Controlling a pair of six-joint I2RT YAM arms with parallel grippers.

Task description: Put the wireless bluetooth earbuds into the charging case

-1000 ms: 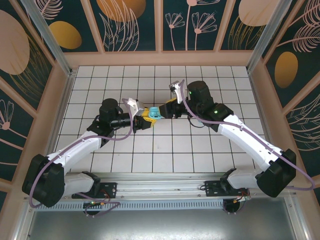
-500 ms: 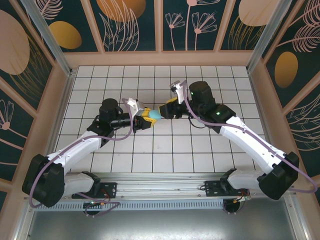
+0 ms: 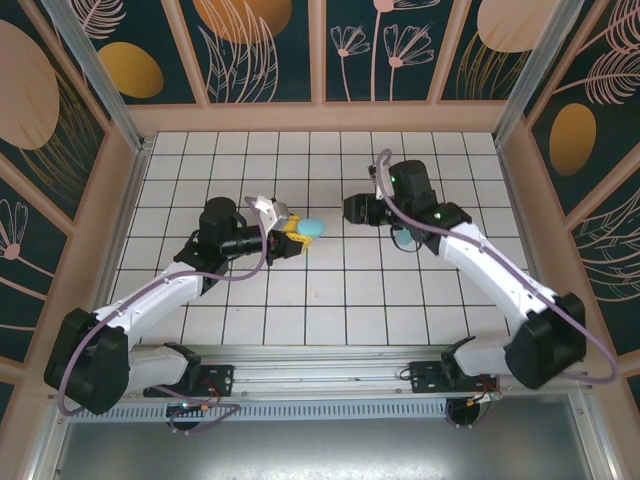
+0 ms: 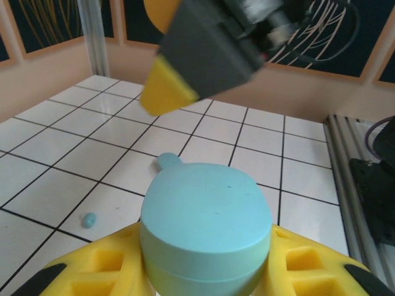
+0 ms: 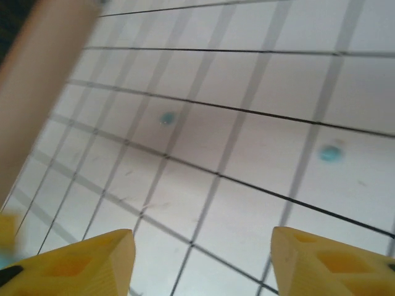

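My left gripper (image 3: 296, 232) is shut on the light-blue charging case (image 3: 310, 228), which it holds well above the tiles. From the left wrist the case (image 4: 207, 225) looks closed, a rounded pebble wedged between the yellow fingers (image 4: 80, 271). Two things lie on the tiles beyond it: a tiny earbud (image 4: 89, 219) to the left and a larger light-blue object peeking out behind the case. My right gripper (image 3: 354, 208) hangs open and empty to the right of the case, apart from it. Below its spread jaws (image 5: 203, 259) two small light-blue earbuds (image 5: 166, 118) (image 5: 330, 154) rest on the floor.
The white tiled floor (image 3: 330, 300) is walled by wooden panels (image 3: 320, 117) at the back and both sides. One yellow-tipped finger of the right gripper (image 4: 166, 92) looms above the case in the left wrist view. A metal rail (image 4: 364, 185) runs along the right.
The right gripper has pulled back from the case, moving right and turning away, and that view is now blurred. The left gripper has kept still with the case.
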